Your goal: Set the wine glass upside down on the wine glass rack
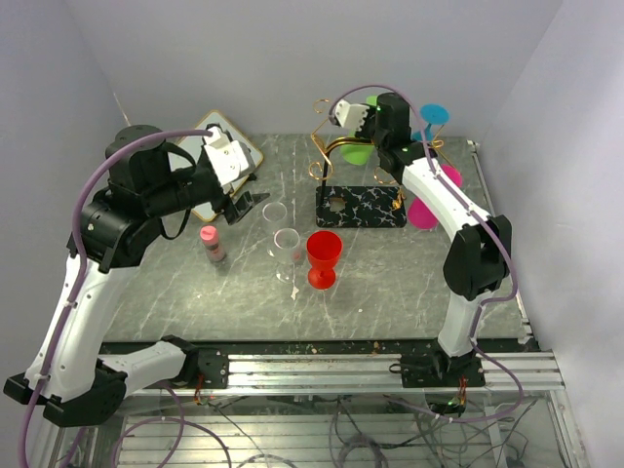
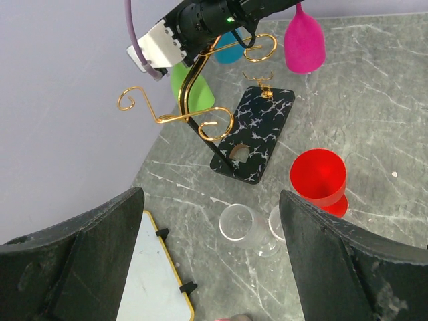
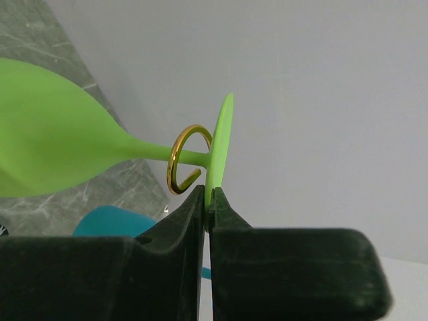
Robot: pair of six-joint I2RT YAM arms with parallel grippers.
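Right pincer [image 3: 208,200] is clamping the foot of the green wine glass [image 3: 53,147], whose stem is sitting inside a gold scroll of the wine glass rack [image 3: 182,160], with the bowl on the scroll's other side. To me the hanging looks nearly done. It should be lowering gently until the scroll is carrying the foot, then parting slowly. Left pincer [image 2: 210,200] is hanging apart, to the left of the rack.

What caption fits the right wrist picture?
Right claw pinches the green wine glass by its foot, stem through a gold rack curl.
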